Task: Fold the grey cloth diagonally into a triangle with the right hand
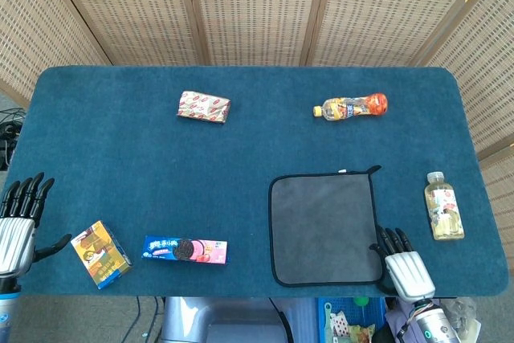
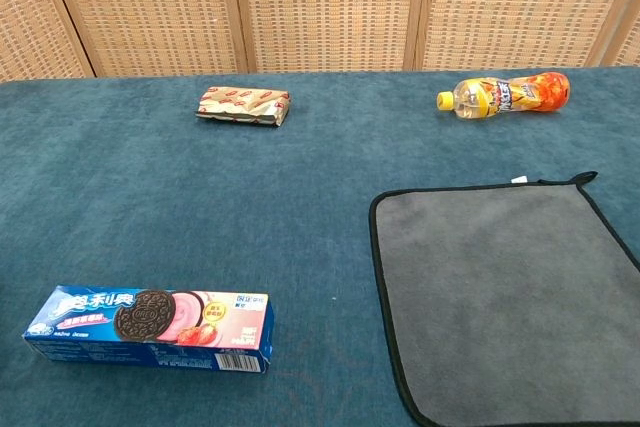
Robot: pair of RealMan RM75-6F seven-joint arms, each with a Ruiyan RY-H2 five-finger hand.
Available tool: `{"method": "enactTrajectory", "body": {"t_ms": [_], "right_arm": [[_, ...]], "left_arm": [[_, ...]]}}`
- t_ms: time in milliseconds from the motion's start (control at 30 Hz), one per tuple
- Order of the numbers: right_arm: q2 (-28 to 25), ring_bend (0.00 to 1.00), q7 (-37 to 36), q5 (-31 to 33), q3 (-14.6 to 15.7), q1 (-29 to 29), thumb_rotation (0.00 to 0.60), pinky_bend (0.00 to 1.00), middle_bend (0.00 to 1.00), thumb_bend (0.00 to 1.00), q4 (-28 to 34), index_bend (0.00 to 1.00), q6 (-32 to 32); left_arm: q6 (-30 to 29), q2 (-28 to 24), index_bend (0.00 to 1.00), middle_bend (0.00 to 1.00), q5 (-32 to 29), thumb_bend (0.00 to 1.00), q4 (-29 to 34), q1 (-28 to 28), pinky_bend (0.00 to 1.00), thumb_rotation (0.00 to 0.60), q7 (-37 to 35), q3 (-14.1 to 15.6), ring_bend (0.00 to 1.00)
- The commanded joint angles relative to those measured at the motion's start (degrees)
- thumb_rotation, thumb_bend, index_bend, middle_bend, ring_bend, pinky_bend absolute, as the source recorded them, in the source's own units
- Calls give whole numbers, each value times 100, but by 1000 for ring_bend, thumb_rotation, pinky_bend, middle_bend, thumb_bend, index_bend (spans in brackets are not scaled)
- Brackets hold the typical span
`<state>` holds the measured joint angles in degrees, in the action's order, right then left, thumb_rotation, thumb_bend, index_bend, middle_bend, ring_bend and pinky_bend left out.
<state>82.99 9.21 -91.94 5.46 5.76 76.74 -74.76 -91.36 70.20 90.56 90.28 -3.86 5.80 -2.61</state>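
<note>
Approaching grey cloth [image 1: 324, 227], flat and unfolded; right hand [image 1: 405, 269] empty, fingers apart, beside near right corner. Next: pinch corner, carry diagonally.

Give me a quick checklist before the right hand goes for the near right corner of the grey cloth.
1. Grey square cloth with black edging lies flat, unfolded: ok.
2. Nothing resting on the cloth: ok.
3. Right hand empty, fingers apart, beside the near right corner: ok.
4. Fingertips touching the cloth edge: cannot tell.
5. Left hand open at the table's far left, away from the cloth: ok.
6. Pale yellow drink bottle lying right of the cloth, apart from it: ok.
</note>
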Motion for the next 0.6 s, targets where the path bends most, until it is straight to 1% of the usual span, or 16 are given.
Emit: {"method": "enactTrajectory", "body": {"t_ms": [33,433,600], "right_arm": [[20,0,-25,25,-4,14,600,0,0,108,-29,271,33],[142,0,-104,-27,-62,87,600,0,0,107,-125,272,-8],[157,0,-126,-68,-57,81,600,0,0,107,-134,294,-84]], "left_arm": [[-5,0,0,0,4,152,3,1,0,600,5,0,0],[-28,12,0,0,42,152,25,5,0,600,45,11,0],[-29,10,0,0,52,152,30,6,0,600,43,16,0]]}}
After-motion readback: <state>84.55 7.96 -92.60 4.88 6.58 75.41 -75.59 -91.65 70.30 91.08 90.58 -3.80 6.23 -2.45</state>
